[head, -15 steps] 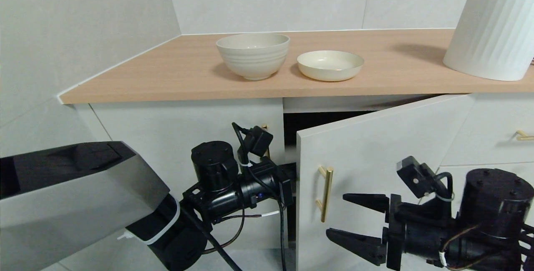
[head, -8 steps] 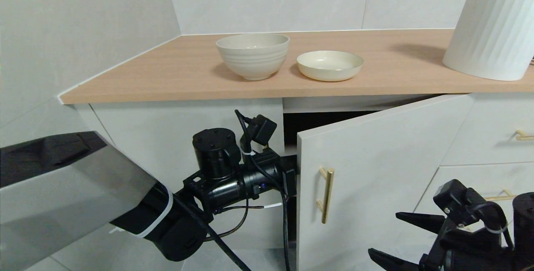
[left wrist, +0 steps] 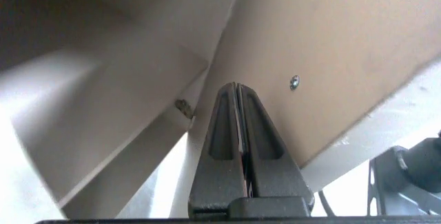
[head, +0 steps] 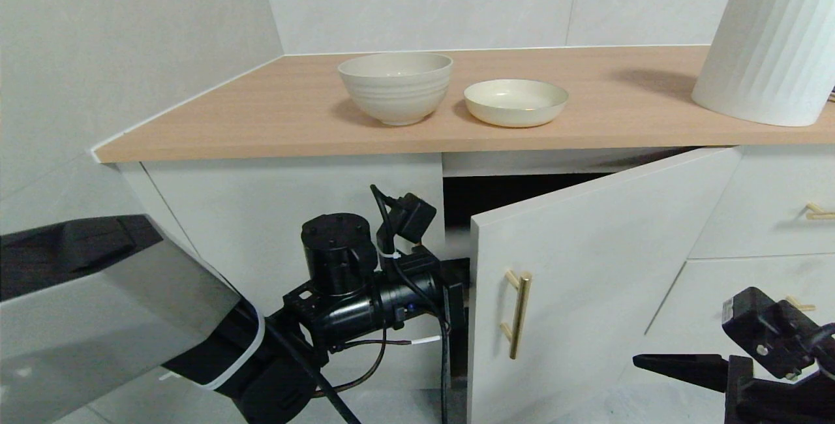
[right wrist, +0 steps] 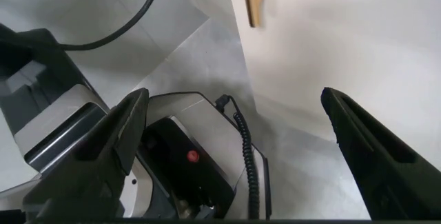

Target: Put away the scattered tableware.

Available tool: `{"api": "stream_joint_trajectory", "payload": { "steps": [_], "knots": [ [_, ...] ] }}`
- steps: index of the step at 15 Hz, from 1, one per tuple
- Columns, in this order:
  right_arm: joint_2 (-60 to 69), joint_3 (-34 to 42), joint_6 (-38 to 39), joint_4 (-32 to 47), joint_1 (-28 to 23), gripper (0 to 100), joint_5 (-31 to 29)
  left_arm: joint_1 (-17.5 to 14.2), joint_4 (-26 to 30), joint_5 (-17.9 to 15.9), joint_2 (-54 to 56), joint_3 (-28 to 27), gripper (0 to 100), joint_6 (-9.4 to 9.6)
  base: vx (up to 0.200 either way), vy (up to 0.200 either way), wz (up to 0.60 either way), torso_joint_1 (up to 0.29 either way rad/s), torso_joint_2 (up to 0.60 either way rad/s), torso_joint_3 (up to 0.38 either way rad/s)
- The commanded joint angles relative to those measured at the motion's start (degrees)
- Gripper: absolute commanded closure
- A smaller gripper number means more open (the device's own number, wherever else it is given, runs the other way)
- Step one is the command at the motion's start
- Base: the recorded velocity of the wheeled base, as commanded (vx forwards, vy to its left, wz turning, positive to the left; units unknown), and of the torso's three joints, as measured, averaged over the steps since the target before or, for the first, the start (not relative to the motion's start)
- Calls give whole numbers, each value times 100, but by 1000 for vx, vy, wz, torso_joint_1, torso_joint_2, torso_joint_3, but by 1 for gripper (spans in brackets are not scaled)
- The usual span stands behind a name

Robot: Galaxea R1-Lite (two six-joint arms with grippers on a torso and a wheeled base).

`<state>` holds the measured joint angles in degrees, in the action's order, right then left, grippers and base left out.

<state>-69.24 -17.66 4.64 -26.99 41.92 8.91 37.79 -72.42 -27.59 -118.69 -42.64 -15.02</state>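
Left claw [left wrist: 236, 90] is pressed shut on nothing, tucked behind the edge of the half-open cabinet door [head: 587, 248], its tips hidden there in the head view. Right claw [right wrist: 234, 97] gapes wide and empty, low before that door, partly cut off. Bowl [head: 395, 87] and shallow dish [head: 516, 102] sit side by side on the wooden worktop [head: 261, 117], under pale tiled walls.

L gripper [left wrist: 236, 92] had both fingers pressed flat together, nothing btwn them. Tips sat close by the inner face of the cabinet door [left wrist: 344, 38]; contact unclear. A small screw [left wrist: 294, 81] was set in that face, just beside the tips. Pale cabinet interior [left wrist: 103, 86] lay farther in, w/ a small metal fitting [left wrist: 183, 107] at its edge.
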Motion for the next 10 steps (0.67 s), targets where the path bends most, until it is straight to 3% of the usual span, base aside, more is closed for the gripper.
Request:
{"api": "stream_joint_trajectory", "payload": {
  "steps": [1,5,10],
  "knots": [
    [7,9,1,1,9,0,5,18,0,8,-40,-7,100,-1,-200,0,0,7,7,2],
    [-19,17,1,10,9,0,14,9,-9,-1,-111,-78,100,-1,-200,0,0,4,4,1],
    [-89,26,1,1,9,0,14,9,0,8,-410,-403,100,-1,0,0,0,0,0,0]
  ]
}}
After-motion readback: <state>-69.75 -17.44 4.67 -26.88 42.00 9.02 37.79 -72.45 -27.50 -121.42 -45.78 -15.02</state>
